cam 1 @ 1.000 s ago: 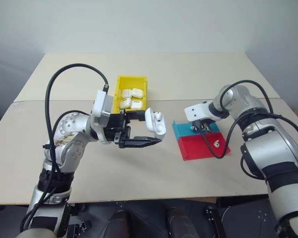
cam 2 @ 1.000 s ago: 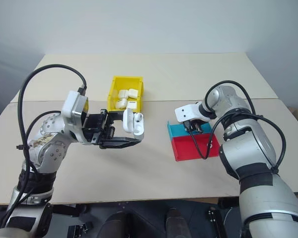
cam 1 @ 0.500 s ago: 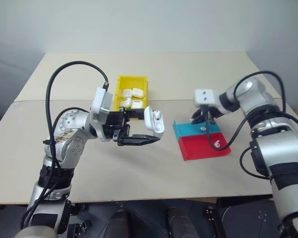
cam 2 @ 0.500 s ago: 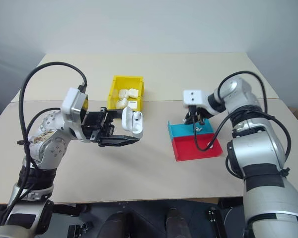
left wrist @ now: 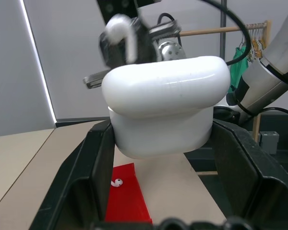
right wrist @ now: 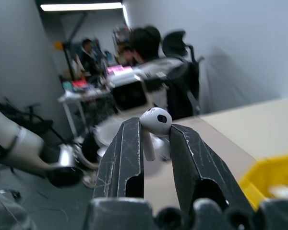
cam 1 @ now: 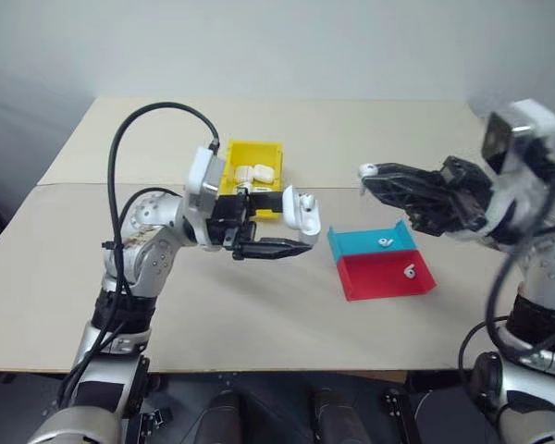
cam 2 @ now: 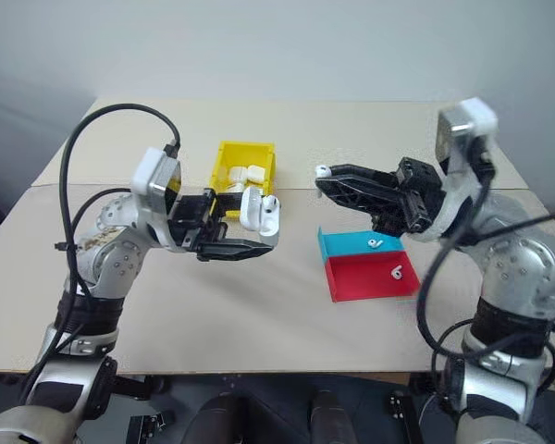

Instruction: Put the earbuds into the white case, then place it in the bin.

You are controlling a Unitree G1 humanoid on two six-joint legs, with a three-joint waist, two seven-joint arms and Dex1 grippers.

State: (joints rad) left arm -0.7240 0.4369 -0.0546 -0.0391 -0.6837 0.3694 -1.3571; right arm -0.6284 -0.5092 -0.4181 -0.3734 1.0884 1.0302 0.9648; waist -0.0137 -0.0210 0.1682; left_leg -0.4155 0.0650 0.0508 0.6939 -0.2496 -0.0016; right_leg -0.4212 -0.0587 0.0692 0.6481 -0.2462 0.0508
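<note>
White case (cam 1: 301,212) clamped in left end effector (cam 1: 291,231), right end effector (cam 2: 326,179) pinching 1 earbud (cam 2: 323,171), both mid-air above table (cam 1: 213,314)

Right eye view. Left end effector (cam 2: 255,233) raised above the beige worktop (cam 2: 287,305), its black fingers clamped on the white case (cam 2: 259,211), whose lid stands open with an earbud seated inside. Right end effector (cam 2: 322,176), pointing toward the left one, pinches a single earbud (cam 2: 323,171) at its fingertips, apart from the case. Behind the case, the yellow bin (cam 2: 244,166) holds several white cases. Below the right end effector lies a flat teal-and-red tray (cam 2: 367,265): one loose earbud (cam 2: 374,244) on the teal part, another (cam 2: 397,273) on the red.
</note>
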